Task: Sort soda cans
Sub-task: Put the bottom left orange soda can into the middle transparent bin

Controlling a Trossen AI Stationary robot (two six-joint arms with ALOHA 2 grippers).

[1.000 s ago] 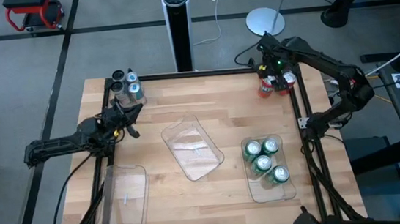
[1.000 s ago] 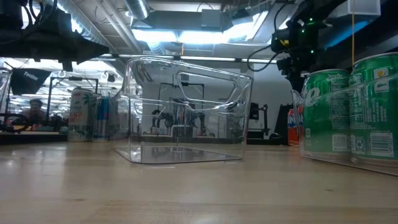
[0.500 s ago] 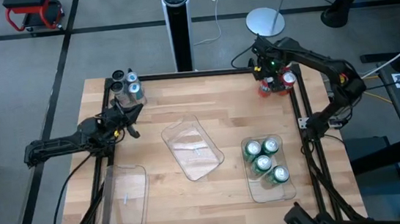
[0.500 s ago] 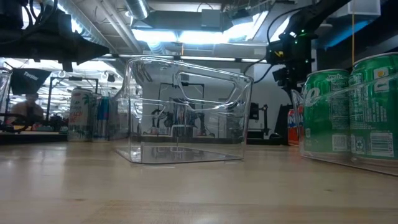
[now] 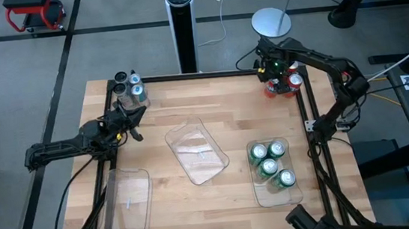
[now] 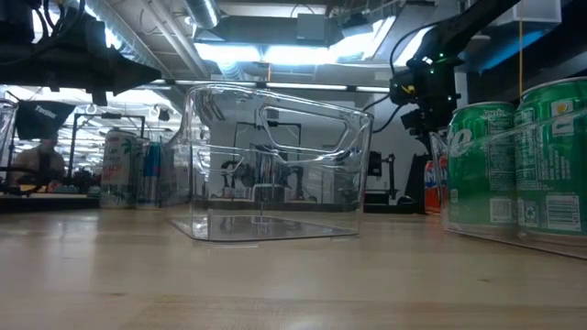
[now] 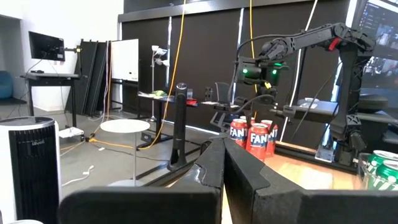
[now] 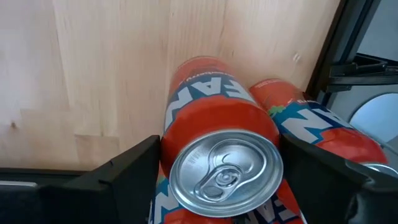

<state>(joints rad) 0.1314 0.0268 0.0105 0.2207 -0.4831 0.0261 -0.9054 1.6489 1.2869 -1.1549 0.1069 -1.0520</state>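
A cluster of red-and-white soda cans (image 5: 283,86) stands upright at the table's far right corner. My right gripper (image 5: 274,76) hangs above it, pointing down, its fingers (image 8: 127,177) on either side of one can's silver top (image 8: 225,172), gripping it. Several green cans (image 5: 272,165) stand in a clear tray (image 5: 294,196) near the right edge. Silver cans with blue marks (image 5: 130,88) stand at the far left corner. My left gripper (image 5: 136,118) waits shut near the left edge, its fingers (image 7: 222,163) holding nothing.
An empty clear tray (image 5: 197,153) lies slantwise mid-table, and another (image 5: 128,204) lies at the near left. A tall black-and-silver cylinder (image 5: 182,28) stands on the floor beyond the far edge. Black frame rails (image 5: 313,130) run along the right edge beside the red cans.
My right gripper has come down over the red-and-white cans and shifted slightly toward the table's left, still pointing down and still holding a can. The held can has come down with it.
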